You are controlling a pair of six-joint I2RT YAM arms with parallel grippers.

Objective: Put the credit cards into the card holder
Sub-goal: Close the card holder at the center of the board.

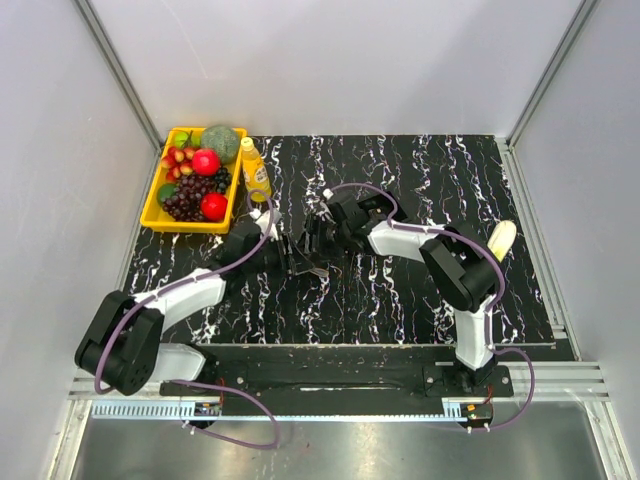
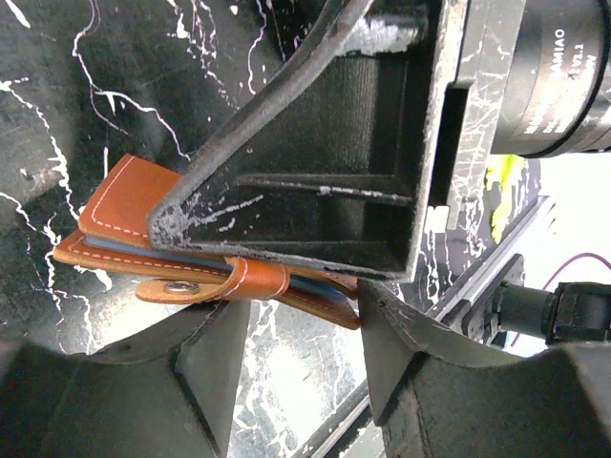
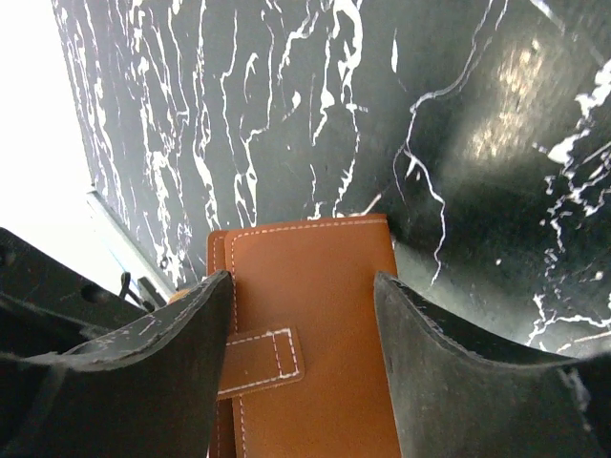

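The card holder (image 3: pixel 310 334), brown leather with pale stitching and a strap, is held tilted above the black marble table (image 3: pixel 286 105). My right gripper (image 3: pixel 304 279) is part open, with its fingers gripping the holder by its two long edges. The left wrist view shows one right finger (image 2: pixel 325 143) lying across the holder (image 2: pixel 119 205). A blue card edge (image 2: pixel 124 247) shows between the leather layers. My left gripper (image 2: pixel 296 315) is open just in front of the holder. Its right fingertip (image 2: pixel 377 310) is at the holder's corner, and nothing sits between its fingers. Both grippers meet mid-table, left (image 1: pixel 285 255) and right (image 1: pixel 318 235).
A yellow tray (image 1: pixel 152 215) of fruit stands at the back left, with a yellow bottle (image 1: pixel 255 170) beside it. A pale banana-like object (image 1: pixel 502 240) lies at the right. Metal rails (image 1: pixel 330 395) run along the near edge of the table.
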